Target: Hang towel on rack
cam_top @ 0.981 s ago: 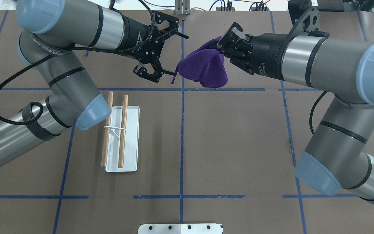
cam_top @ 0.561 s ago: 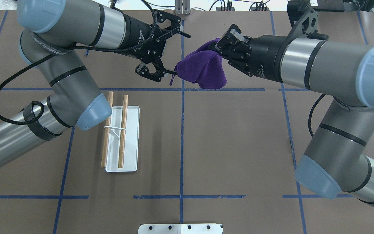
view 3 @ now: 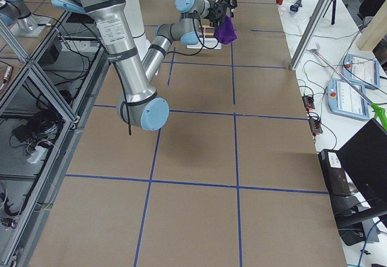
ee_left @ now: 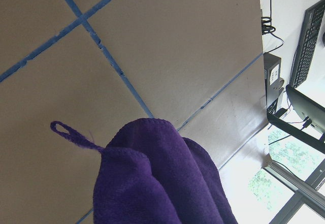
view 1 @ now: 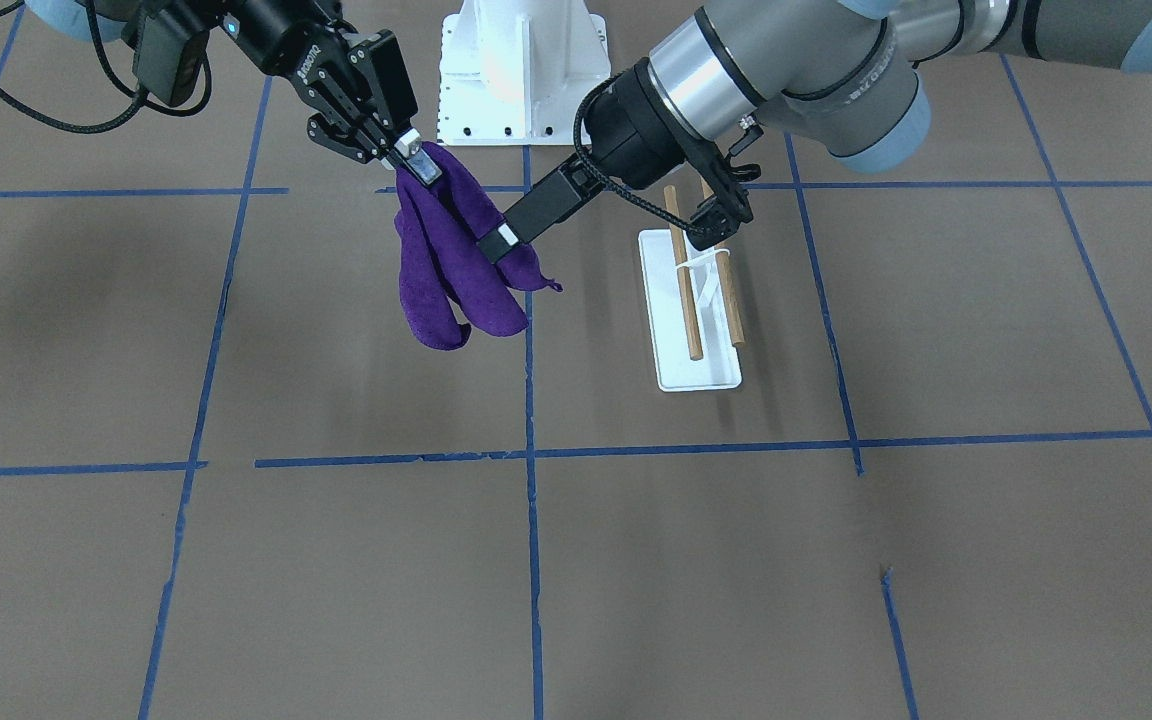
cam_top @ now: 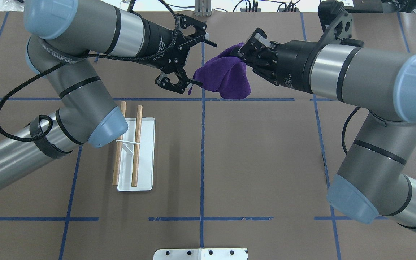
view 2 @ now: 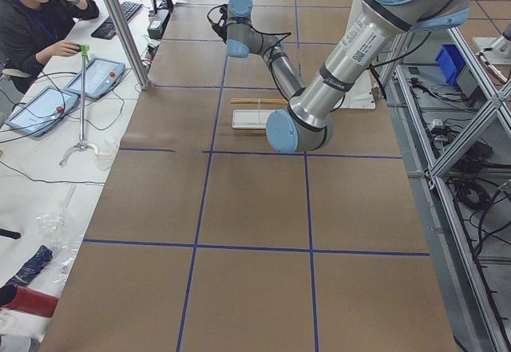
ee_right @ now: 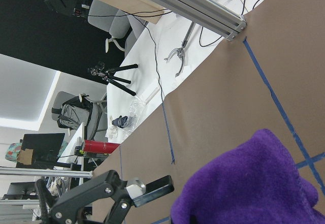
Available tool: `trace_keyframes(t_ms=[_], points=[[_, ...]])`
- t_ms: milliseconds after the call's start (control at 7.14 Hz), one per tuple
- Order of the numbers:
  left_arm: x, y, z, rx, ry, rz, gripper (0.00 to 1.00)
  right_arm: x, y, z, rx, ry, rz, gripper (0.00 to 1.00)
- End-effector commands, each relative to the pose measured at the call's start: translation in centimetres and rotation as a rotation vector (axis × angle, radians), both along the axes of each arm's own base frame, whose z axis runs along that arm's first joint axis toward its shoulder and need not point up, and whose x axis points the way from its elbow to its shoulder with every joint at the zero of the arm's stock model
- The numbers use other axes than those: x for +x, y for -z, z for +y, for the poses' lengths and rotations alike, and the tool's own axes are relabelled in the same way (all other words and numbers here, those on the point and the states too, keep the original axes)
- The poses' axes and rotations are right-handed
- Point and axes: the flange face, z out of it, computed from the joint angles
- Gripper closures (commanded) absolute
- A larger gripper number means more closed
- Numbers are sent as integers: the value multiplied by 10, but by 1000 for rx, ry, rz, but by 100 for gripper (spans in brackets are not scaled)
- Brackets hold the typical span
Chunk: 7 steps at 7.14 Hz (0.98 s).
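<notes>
The purple towel (cam_top: 226,77) hangs bunched in the air over the far middle of the table, held at its top by my right gripper (cam_top: 242,50), which is shut on it. It also shows in the front view (view 1: 446,265) and in both wrist views (ee_left: 162,183) (ee_right: 254,183). My left gripper (cam_top: 202,63) is open, its jaws wide apart at the towel's left edge, near the small hanging loop (ee_left: 68,132). One of its fingers (ee_right: 150,186) shows in the right wrist view. The rack (cam_top: 144,159), a white base with two wooden rods (cam_top: 137,144), stands on the table left of centre, below my left arm's elbow.
Brown table marked with blue tape lines (cam_top: 202,162). The white robot pedestal (view 1: 521,70) stands at the near edge. An operator (view 2: 40,17) sits at a desk beyond the far side. My left elbow (cam_top: 108,128) hangs over the rack's far end.
My left gripper has moved only slightly right, at the towel's left edge, still open. My right gripper has held the towel almost still. The rack has not moved.
</notes>
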Motion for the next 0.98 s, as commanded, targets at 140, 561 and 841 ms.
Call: trace_keyframes(t_ms=[140, 561, 841], points=[[7, 3, 6, -4, -2, 7, 15, -1, 0, 1, 1, 0, -1, 100], [11, 6, 10, -5, 5, 15, 47, 2, 2, 2, 5, -1, -4, 100], [11, 5, 11, 2, 4, 12, 49, 5, 2, 2, 9, -2, -4, 100]])
